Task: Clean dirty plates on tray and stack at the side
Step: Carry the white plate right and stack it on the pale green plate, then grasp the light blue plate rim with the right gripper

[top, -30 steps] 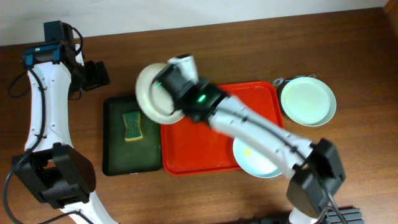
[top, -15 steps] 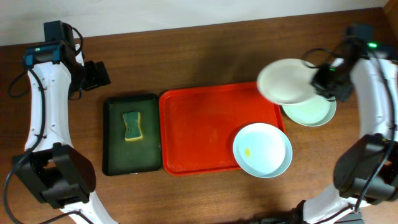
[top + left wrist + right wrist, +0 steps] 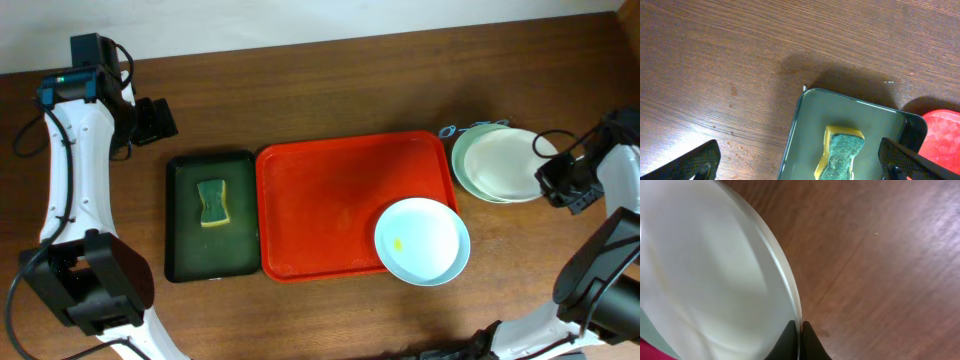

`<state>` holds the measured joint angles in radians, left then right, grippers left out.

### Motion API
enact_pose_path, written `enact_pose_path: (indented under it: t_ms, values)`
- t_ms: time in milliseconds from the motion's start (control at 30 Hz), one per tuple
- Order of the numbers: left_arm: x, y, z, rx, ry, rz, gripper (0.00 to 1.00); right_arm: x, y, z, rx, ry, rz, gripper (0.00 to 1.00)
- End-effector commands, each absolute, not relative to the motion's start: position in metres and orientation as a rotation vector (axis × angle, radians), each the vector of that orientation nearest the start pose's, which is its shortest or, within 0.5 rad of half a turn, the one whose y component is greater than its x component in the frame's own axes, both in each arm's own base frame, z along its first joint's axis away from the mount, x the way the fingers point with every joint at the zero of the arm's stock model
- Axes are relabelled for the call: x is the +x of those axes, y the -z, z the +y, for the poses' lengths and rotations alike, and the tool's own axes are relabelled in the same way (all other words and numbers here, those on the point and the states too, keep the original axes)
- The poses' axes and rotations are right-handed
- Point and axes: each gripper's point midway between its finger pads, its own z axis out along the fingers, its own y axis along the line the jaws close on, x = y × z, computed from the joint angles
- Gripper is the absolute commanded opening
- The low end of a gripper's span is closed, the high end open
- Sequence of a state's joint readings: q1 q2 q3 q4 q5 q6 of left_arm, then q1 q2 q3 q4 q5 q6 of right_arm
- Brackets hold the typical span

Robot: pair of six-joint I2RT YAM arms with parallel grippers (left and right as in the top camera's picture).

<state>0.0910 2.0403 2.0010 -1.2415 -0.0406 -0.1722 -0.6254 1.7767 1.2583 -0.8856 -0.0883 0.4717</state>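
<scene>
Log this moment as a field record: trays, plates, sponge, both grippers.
red tray: holds one plate
smeared plate: on the red tray's near right corner, overhanging the rim, yellow smear inside
top plate: white, lying on the lower plate, right of the red tray
lower plate: mint, on the table
green tray: left of the red tray
sponge: on the green tray
left gripper: open, empty
right gripper: shut on the top plate's rim
</scene>
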Motion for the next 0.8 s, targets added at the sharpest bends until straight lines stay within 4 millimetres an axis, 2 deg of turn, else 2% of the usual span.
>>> enact_pose_path:
  t_ms: [0, 33, 67, 100, 200, 267, 367, 433, 500, 533, 600, 767]
  values:
    - [0.458, -0.172, 0.049, -0.376, -0.045, 2.801, 0.99, 0.308, -0.065, -0.181, 1.476, -0.114, 2.563, 0.06]
    - [0.458, -0.172, 0.049, -0.376, -0.045, 2.801, 0.99, 0.308, -0.064, -0.18, 1.467, -0.099, 2.569, 0.15]
    - [0.458, -0.172, 0.049, -0.376, -0.045, 2.801, 0.99, 0.308, -0.064, -0.18, 1.464, -0.094, 2.572, 0.4]
    - [0.458, -0.172, 0.049, -0.376, -0.045, 2.801, 0.99, 0.307, -0.064, -0.179, 1.46, -0.094, 2.584, 0.47]
    - [0.458, -0.172, 0.049, -0.375, -0.045, 2.801, 0.99, 0.296, -0.064, -0.172, 1.418, -0.095, 2.665, 0.5]
    - [0.458, -0.172, 0.049, -0.376, -0.045, 2.801, 0.99, 0.292, -0.073, -0.169, 1.397, -0.098, 2.666, 0.5]
    - [0.458, -0.172, 0.049, -0.376, -0.045, 2.801, 0.99, 0.3, -0.103, -0.159, 1.253, -0.182, 2.628, 0.59]
    - [0.458, -0.172, 0.049, -0.376, -0.045, 2.801, 0.99, 0.3, -0.13, -0.143, 1.12, -0.271, 2.608, 0.73]
    - [0.458, -0.172, 0.049, -0.376, -0.045, 2.801, 0.99, 0.283, -0.145, -0.126, 1.084, -0.314, 2.638, 0.73]
    - [0.458, -0.172, 0.049, -0.376, -0.045, 2.801, 0.99, 0.27, -0.149, -0.118, 1.07, -0.323, 2.683, 0.73]
    - [0.458, -0.172, 0.049, -0.376, -0.045, 2.801, 0.99, 0.258, -0.147, -0.106, 1.054, -0.343, 2.748, 0.73]
    - [0.458, -0.172, 0.049, -0.376, -0.045, 2.801, 0.99, 0.252, -0.136, -0.055, 0.85, -0.375, 2.927, 0.73]
